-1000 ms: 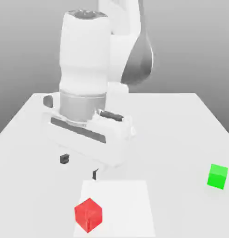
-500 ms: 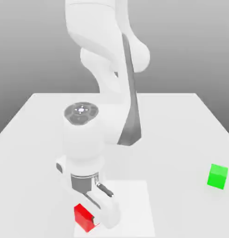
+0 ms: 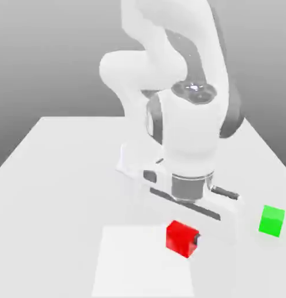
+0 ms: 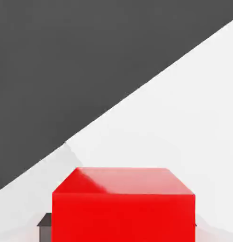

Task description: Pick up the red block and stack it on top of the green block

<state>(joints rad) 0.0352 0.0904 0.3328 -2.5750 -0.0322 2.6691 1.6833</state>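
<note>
The green block (image 3: 271, 221) sat on the pale table (image 3: 64, 192). It was near the table's edge on the exterior view's right. The claw (image 3: 183, 237) was grasping the red block (image 3: 178, 239), with one finger on each side of it. The claw and the red block were both on the exterior view's left of the green block, with a bit of room between. So the two blocks were apart, not touching, and the red one was not on top of the green one. The red block was tipped a little in the exterior view, and a small dark bit of a finger (image 3: 197, 239) poked out on its side toward the green block.

The big white arm (image 3: 189, 137) was also on the exterior view's left of the green block. It reached down from above, and its wide white hand (image 3: 195, 208) was just over the red block. A flat white square (image 3: 139, 265) lay on the table, farther to the exterior view's left of the green block and closer to the camera. The red block hid one corner of it. In the hand view, the red block looked big and shiny, with flat, plain sides.
</note>
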